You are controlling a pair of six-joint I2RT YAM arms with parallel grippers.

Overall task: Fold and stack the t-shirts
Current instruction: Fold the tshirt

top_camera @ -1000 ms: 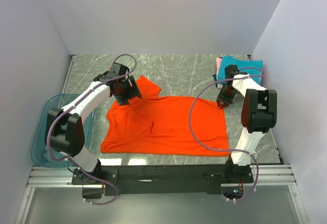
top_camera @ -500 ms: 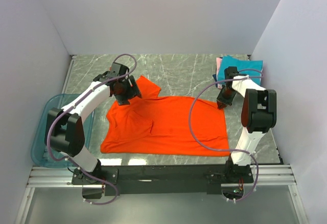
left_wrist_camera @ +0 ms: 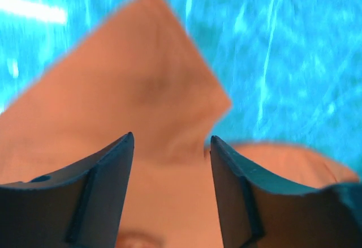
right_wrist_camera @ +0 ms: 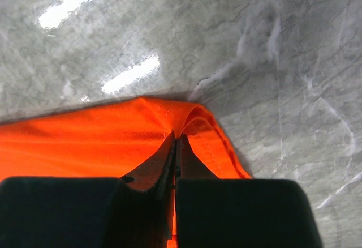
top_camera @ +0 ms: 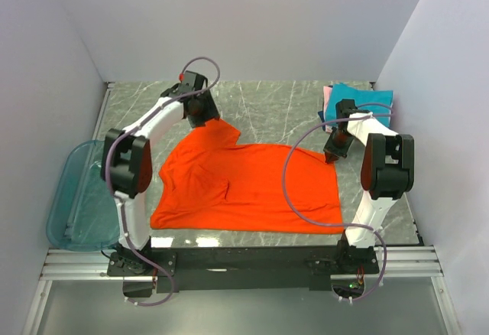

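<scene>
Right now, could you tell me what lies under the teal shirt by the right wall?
A pink shirt peeks out at the left edge of the teal shirt. The rest beneath is covered by it and the right arm.

Bright, even light; blurred, blue-tinted left wrist view

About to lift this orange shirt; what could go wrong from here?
The right end effector pinches only a thin ridge of the orange shirt at its corner; it may slip. The left end effector is open above the sleeve, so a one-sided pull could bunch the cloth. The folded stack sits close behind the right arm.
</scene>
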